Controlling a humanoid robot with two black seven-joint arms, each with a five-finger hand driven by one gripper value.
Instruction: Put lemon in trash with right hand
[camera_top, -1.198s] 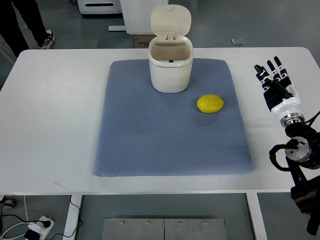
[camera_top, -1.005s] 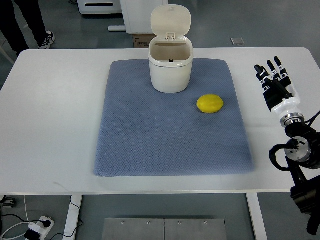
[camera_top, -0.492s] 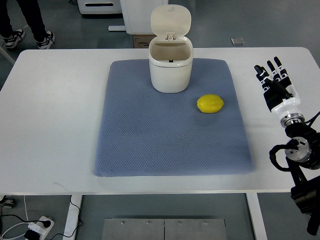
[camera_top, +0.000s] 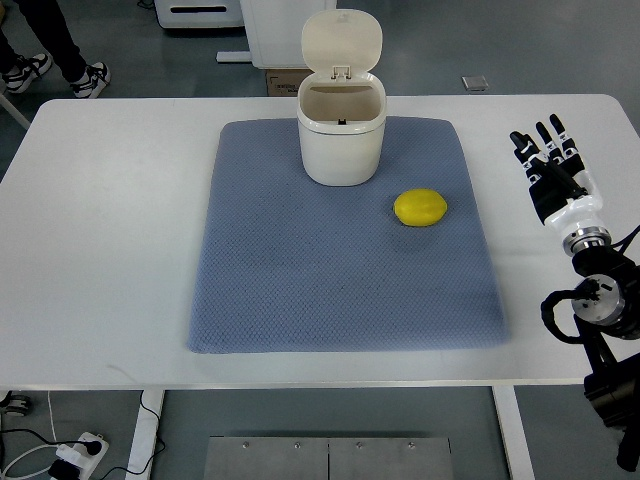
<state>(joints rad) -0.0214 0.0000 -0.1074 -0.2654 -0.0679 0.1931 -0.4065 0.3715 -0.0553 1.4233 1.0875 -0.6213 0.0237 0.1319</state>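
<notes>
My right hand (camera_top: 553, 170) hovers level, fingers extended and empty, well right of the lemon (camera_top: 420, 208), which lies near the open trash bin (camera_top: 341, 135).

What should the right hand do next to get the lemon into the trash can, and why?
Probably swing the right hand left toward the lemon. The hand sits open over bare table, off the blue mat, holding nothing, while the lemon lies untouched on the mat just right of the trash can, whose lid is already up. Reaching comes before any grasp.
</notes>
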